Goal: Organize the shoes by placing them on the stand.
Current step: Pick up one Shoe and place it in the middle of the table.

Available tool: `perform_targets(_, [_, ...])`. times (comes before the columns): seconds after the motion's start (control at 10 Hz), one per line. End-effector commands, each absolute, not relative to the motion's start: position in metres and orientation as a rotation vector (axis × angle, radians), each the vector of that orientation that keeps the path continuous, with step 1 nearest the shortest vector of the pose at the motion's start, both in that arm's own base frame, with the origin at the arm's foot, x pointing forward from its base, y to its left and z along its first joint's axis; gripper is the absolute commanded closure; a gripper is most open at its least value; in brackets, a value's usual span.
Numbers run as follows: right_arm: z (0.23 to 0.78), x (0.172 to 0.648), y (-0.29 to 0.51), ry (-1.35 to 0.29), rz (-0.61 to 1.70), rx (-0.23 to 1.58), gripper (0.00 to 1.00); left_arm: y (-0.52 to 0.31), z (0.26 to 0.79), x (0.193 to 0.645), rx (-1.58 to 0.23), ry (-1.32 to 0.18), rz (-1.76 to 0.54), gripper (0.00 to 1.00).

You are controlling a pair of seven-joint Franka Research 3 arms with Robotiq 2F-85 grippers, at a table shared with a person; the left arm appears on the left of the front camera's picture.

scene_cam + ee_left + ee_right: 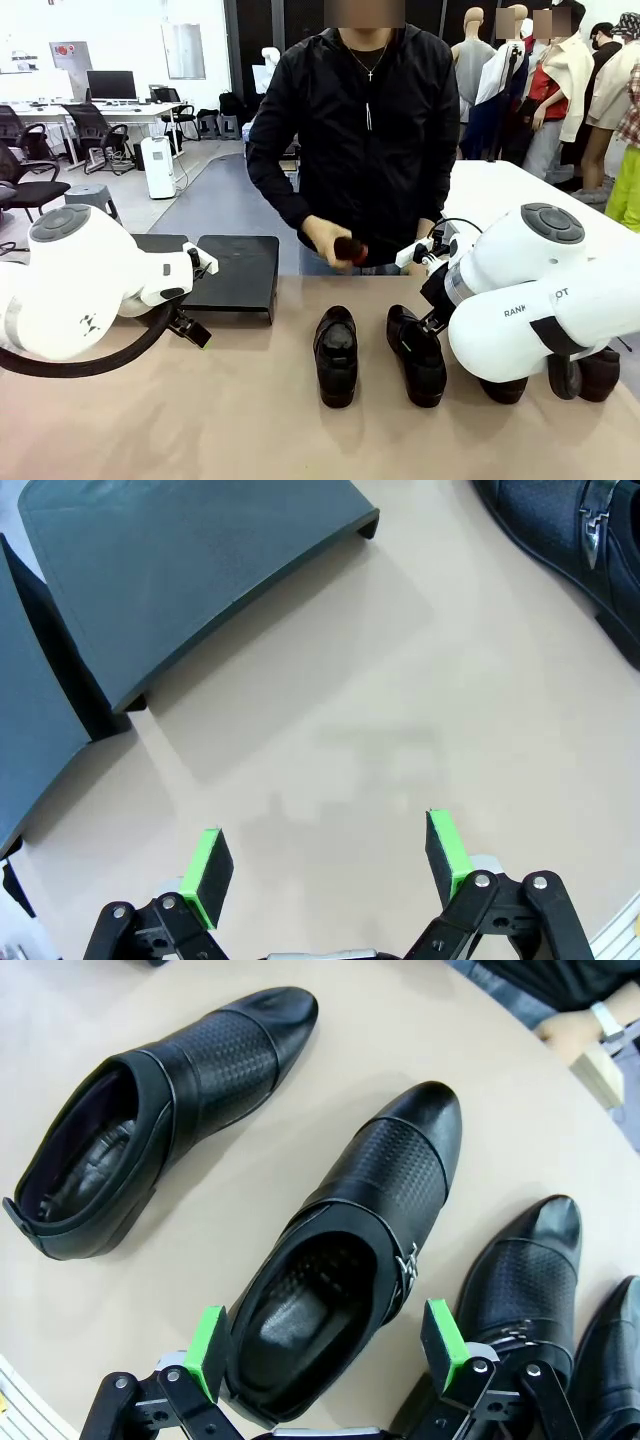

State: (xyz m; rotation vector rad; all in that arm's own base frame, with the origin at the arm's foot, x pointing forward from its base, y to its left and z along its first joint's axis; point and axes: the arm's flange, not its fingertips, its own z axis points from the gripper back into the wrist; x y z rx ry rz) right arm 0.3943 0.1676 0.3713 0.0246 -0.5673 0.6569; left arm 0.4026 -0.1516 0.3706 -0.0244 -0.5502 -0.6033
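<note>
The tan worktop (200, 420) runs across to a person (370, 130) in a black jacket standing at its far edge, one hand (325, 238) around a small dark object that I cannot identify. The two white arms come in from either side, the left arm (70, 290) low over the near left, the right arm (540, 300) bulking over the right.

The stand (235, 270) sits at the far left as two matte-black platforms side by side, one (190, 570) beside the other (30, 710). Both tops are bare.

All four shoes are on the worktop, none on the stand. Two glossy black slip-ons lie mid-table, toes towards the person: one (336, 355) to the left, its neighbour (417, 352) just beside it. The other pair (505, 390) is tucked partly under the right arm.

The left pincer (325, 865) is spread wide over bare worktop near the platforms, pinching nothing. The right pincer (325, 1350) is also spread – its green pads (208, 1352) flank the heel end of the buckled shoe (350, 1260) (whether they touch the leather, I cannot tell).
</note>
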Motion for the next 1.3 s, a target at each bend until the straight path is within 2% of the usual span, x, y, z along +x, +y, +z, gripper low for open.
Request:
perform_targets(0.0, [0.371,0.394,0.168,-0.567,0.656,0.025,0.0,-0.151,0.371,0.403,-0.024,-0.55,-0.603,0.0])
perform_targets(0.9, [0.371,0.394,0.168,-0.567,0.657,0.025,0.0,-0.152,0.371,0.403,-0.024,-0.55,-0.603,0.0])
perform_targets(1.1, [0.443,0.354,0.144,-0.493,0.474,0.12,0.0,-0.149,0.439,0.359,-0.106,-0.452,-0.426,0.0])
perform_targets(1.2, [0.477,0.326,0.125,-0.5,0.474,0.151,0.0,-0.145,0.467,0.33,-0.203,-0.429,-0.443,0.0])
